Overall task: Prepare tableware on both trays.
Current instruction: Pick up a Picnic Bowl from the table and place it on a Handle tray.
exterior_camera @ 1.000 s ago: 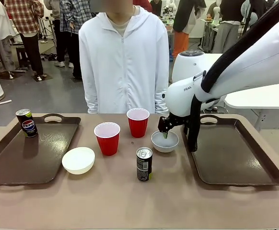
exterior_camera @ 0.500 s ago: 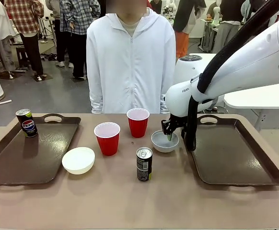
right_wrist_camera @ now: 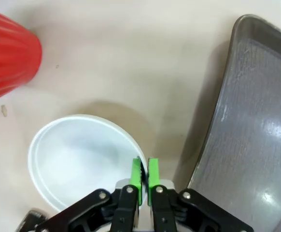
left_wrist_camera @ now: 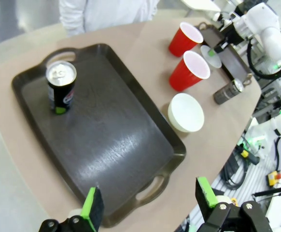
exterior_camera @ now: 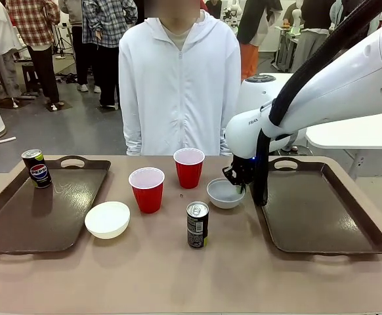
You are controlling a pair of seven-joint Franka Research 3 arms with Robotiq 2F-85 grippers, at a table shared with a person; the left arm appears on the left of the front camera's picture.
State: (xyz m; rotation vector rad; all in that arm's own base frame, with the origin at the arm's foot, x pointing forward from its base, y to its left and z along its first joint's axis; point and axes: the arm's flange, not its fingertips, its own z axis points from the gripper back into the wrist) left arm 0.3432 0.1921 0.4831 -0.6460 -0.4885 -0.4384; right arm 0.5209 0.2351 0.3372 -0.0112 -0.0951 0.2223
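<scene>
Right gripper (right_wrist_camera: 144, 163) jaws pinch the thin rim of the shallow round pale grey bowl (right_wrist_camera: 77, 154), which sits on the smooth tan desk (exterior_camera: 145, 275) just beside the glossy dark brown rectangular plastic tray (exterior_camera: 322, 216). Left gripper (left_wrist_camera: 149, 200) jaws are spread wide over the matching second tray (left_wrist_camera: 106, 140).

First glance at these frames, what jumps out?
The white right arm reaches in, its jaws shut on the rim of the pale grey bowl beside the right tray. Mid-table stand two red cups, a white bowl and a dark can; a Pepsi can sits on the left tray.
</scene>
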